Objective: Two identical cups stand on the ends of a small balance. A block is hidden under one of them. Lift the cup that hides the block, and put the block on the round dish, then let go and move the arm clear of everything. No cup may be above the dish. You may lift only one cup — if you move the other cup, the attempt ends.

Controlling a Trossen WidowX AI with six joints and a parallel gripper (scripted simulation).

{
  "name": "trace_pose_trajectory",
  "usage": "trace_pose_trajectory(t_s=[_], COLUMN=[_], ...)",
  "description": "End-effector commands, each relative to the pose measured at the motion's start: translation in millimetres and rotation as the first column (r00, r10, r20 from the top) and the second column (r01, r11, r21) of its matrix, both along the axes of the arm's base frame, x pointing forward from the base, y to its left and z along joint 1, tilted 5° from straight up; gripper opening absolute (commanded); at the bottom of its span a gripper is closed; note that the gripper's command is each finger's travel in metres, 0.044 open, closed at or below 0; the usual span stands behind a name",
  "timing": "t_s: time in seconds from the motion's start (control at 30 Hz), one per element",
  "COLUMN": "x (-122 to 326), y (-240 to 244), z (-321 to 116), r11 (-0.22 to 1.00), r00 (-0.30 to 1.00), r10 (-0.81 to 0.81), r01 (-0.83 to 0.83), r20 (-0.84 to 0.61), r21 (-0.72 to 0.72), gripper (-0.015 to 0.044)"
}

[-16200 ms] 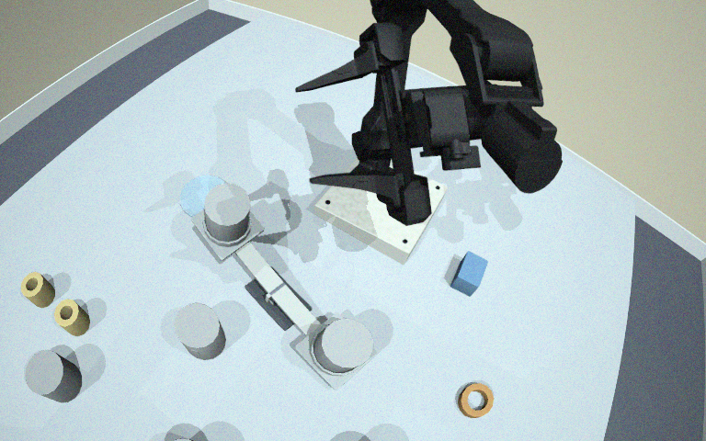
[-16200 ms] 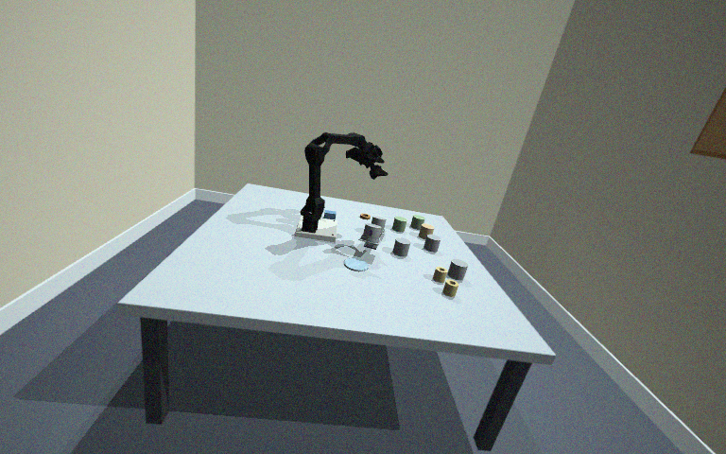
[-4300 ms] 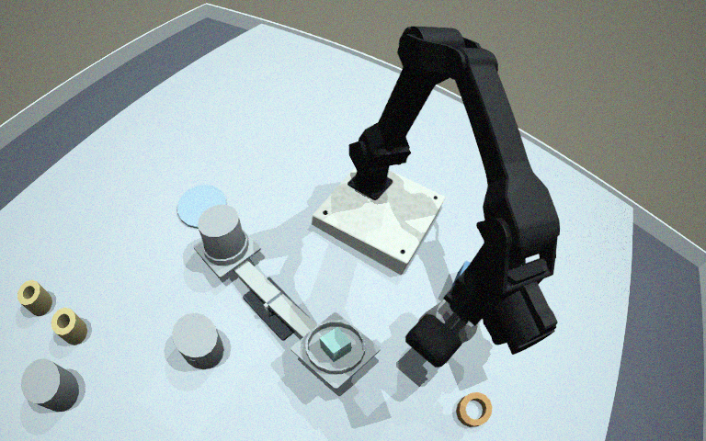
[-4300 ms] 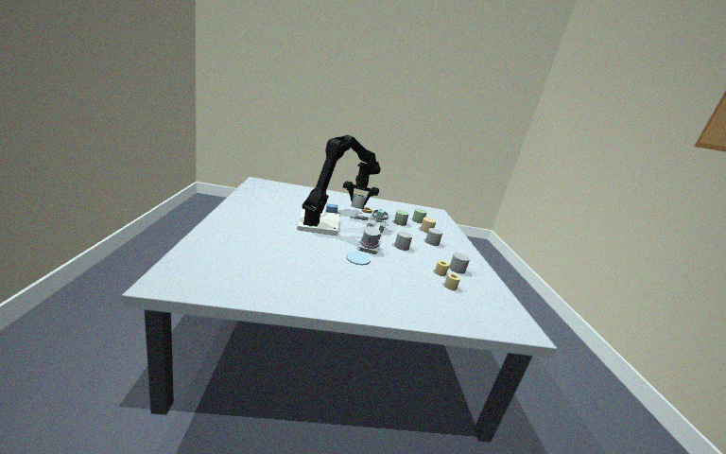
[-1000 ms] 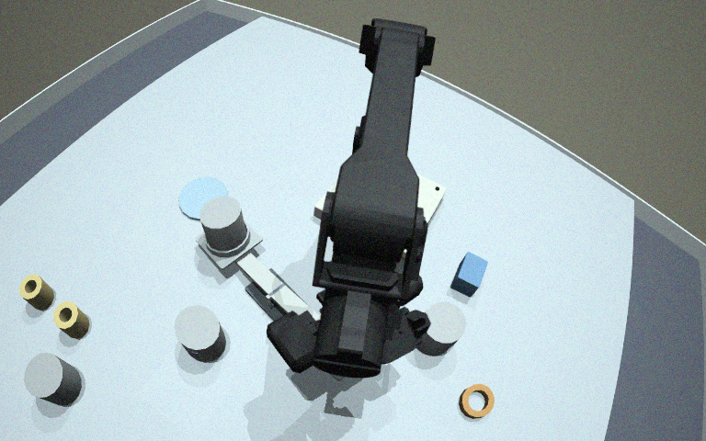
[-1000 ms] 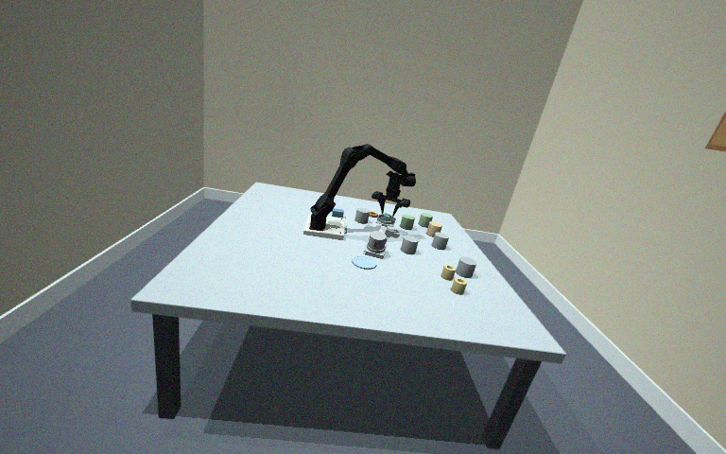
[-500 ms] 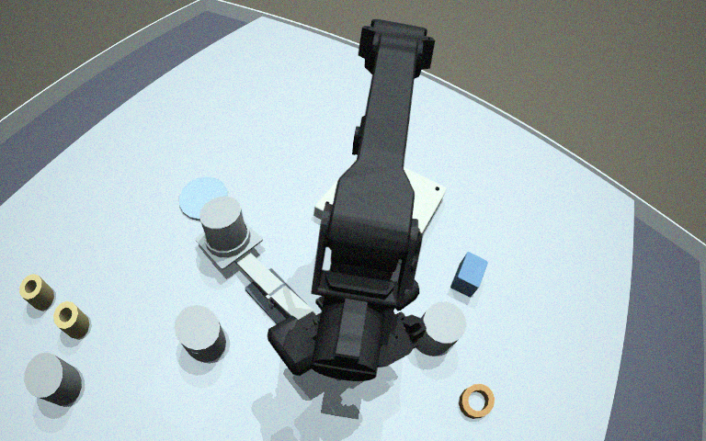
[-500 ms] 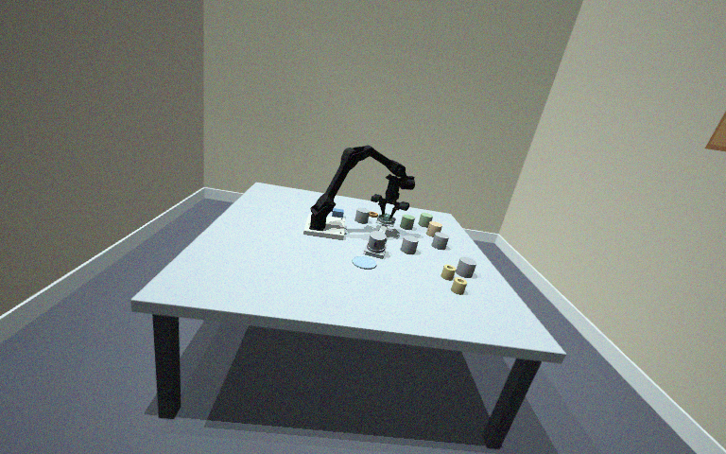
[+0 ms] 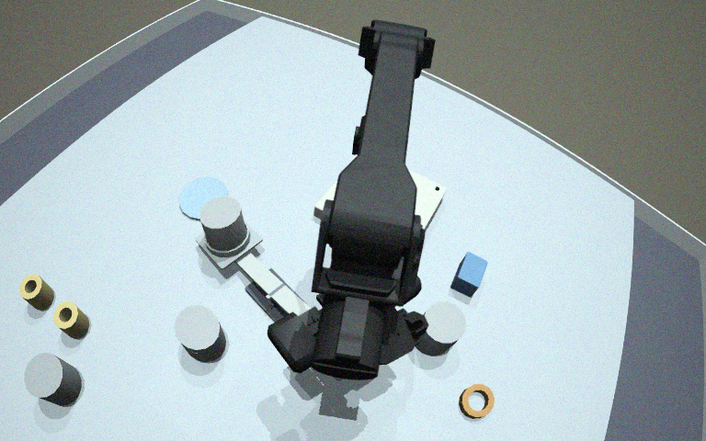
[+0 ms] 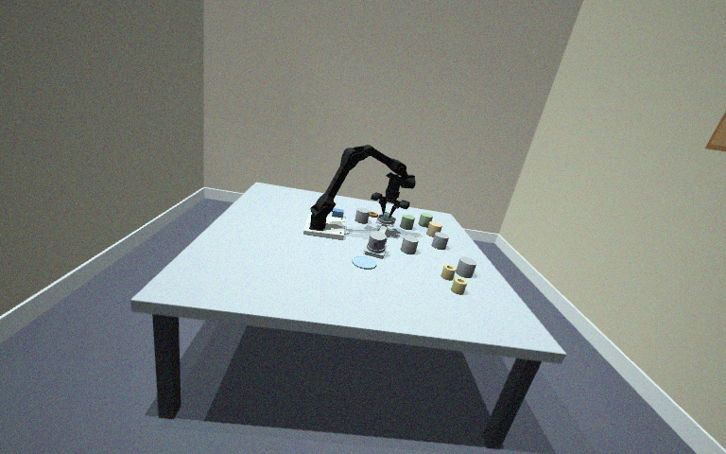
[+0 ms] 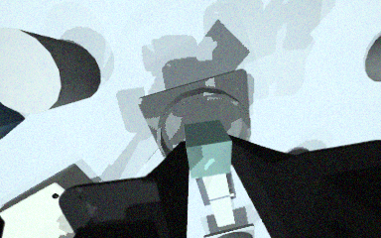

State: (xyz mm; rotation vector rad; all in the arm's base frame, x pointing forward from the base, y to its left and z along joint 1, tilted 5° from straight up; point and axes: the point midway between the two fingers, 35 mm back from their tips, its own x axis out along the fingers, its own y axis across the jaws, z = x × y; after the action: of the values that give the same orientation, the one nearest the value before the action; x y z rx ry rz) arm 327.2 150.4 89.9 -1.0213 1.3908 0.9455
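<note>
One pale green block (image 10: pixel 386 217) (image 11: pixel 208 158) sits between the fingers of our gripper (image 9: pixel 347 337) (image 10: pixel 388 213) (image 11: pixel 204 143), which are closed on it from both sides. In the wrist view we see the block over the bare pan (image 10: pixel 391 220) (image 11: pixel 230 81) at one end of the balance, though we cannot tell whether it touches the pan. The beam (image 9: pixel 265 277) (image 11: pixel 218 198) leads off towards six o'clock there. Taking the top view as our clock, the other pan (image 9: pixel 223 258) (image 10: pixel 376 253) lies at ten o'clock from our gripper, and an upright grey cup (image 9: pixel 224 229) (image 10: pixel 376 241) stands on it. Just beyond that cup, towards eleven o'clock, is the round blue dish (image 9: pixel 193 199) (image 10: pixel 364 262); our block is well apart from it. At two o'clock from our gripper we have a blue box (image 9: pixel 471 270) (image 10: pixel 337 213) (image 11: pixel 6 121), at three a grey cylinder (image 9: pixel 444 327) (image 10: pixel 362 216) (image 11: pixel 30 69), and at four an orange ring (image 9: pixel 490 401) (image 10: pixel 372 217) lying flat. A second grey cylinder (image 9: pixel 200 333) (image 10: pixel 409 244) stands at nine o'clock, with two yellow tubes, both upright, farther out.
</note>
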Motion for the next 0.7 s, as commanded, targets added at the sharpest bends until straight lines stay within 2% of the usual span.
trace_pose_trajectory(t_s=[0.0, 0.47, 0.67], x=[4.2, 1.1, 2.8], y=[2.9, 5.1, -0.3], z=[19.8, 79.5, 81.5], r11=[1.0, 1.0, 1.0], r00=[1.0, 1.0, 1.0], r10=[0.003, 0.003, 0.003], r01=[-0.003, -0.003, -0.003], r20=[0.012, 0.012, 0.012], r21=[0.003, 0.003, 0.004], gripper=[0.0, 0.0, 0.0])
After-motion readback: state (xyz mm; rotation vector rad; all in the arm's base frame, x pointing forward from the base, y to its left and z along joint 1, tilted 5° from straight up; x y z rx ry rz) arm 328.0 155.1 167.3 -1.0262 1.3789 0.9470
